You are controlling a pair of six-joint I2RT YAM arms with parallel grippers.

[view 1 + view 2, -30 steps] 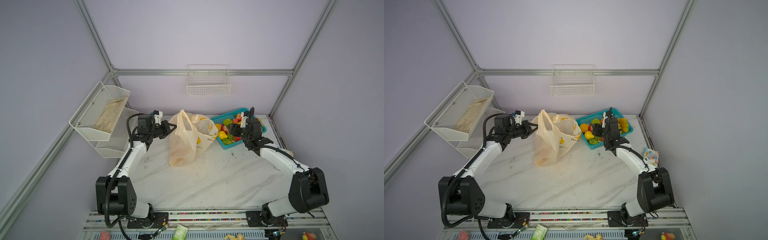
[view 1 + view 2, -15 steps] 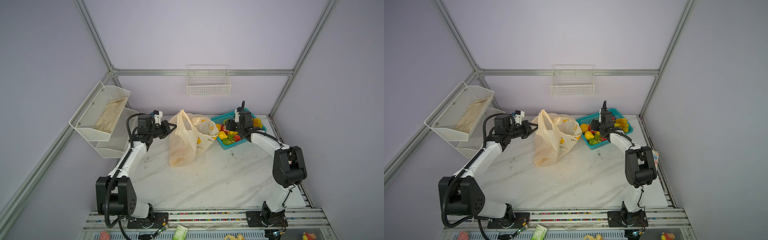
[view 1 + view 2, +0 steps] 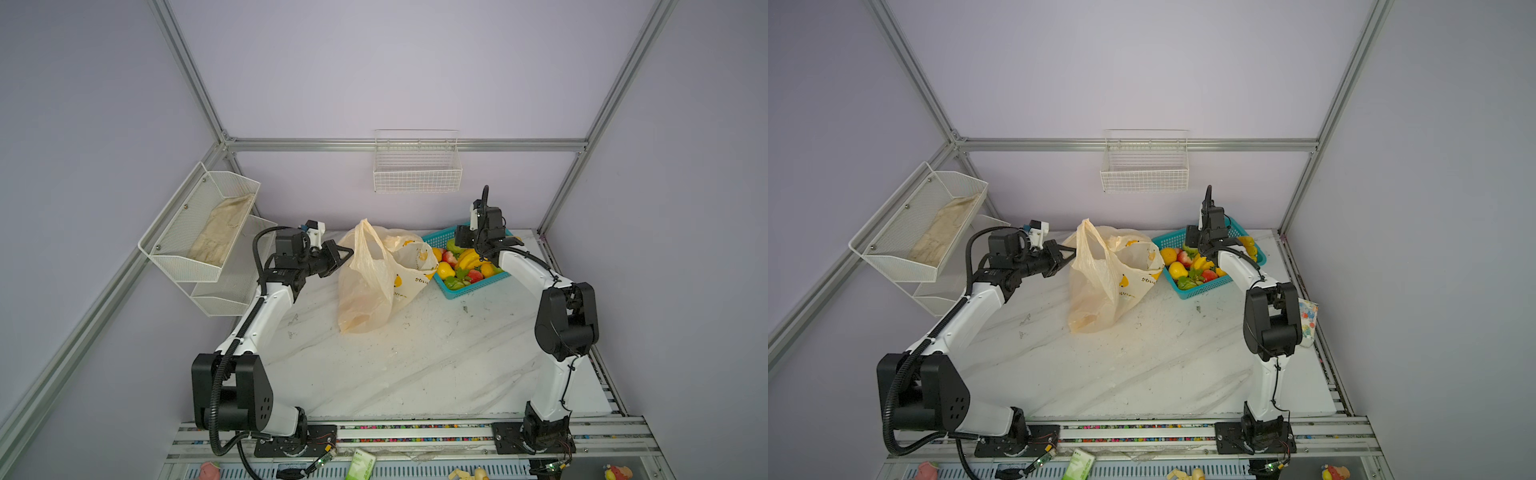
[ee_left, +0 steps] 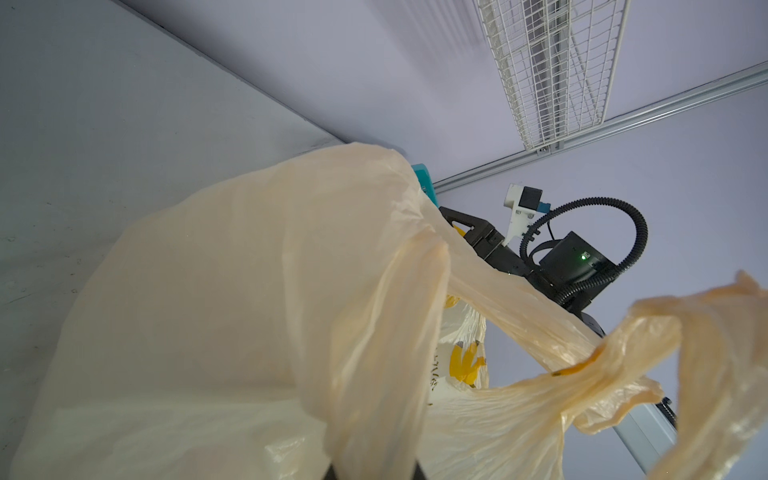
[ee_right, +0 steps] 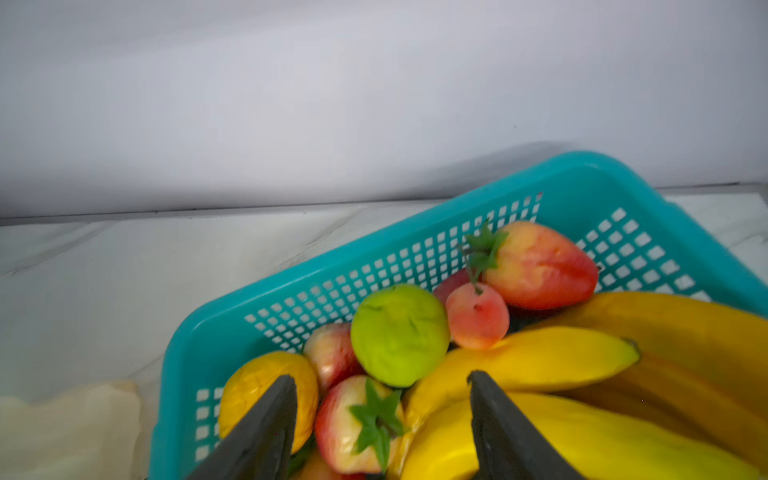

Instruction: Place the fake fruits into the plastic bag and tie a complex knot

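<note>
The plastic bag (image 3: pixel 370 282) (image 3: pixel 1100 286) stands open on the marble table, cream and translucent with banana prints. My left gripper (image 3: pixel 347 251) (image 3: pixel 1073 251) is shut on its near handle strip, which drapes over the fingertips in the left wrist view (image 4: pixel 374 473). The other handle loop (image 4: pixel 623 357) hangs loose, and no knot is in view. The fake fruits (image 3: pixel 461 266) (image 3: pixel 1192 268) fill a teal basket (image 3: pixel 457 291) (image 5: pixel 374 266). My right gripper (image 3: pixel 462 243) (image 5: pixel 380 376) hangs open just above them, its fingers either side of a strawberry (image 5: pixel 353 419), beside a banana bunch (image 5: pixel 582 374).
A white wire basket (image 3: pixel 417 174) hangs on the back wall. A white mesh shelf (image 3: pixel 199 224) holding beige cloth juts in at the left. A patterned cloth (image 3: pixel 1308 316) lies at the table's right edge by the right arm's elbow.
The right arm has folded its elbow up and swung its gripper back and lower over the basket, jaws slightly narrower. The left arm and the bag have stayed put.
</note>
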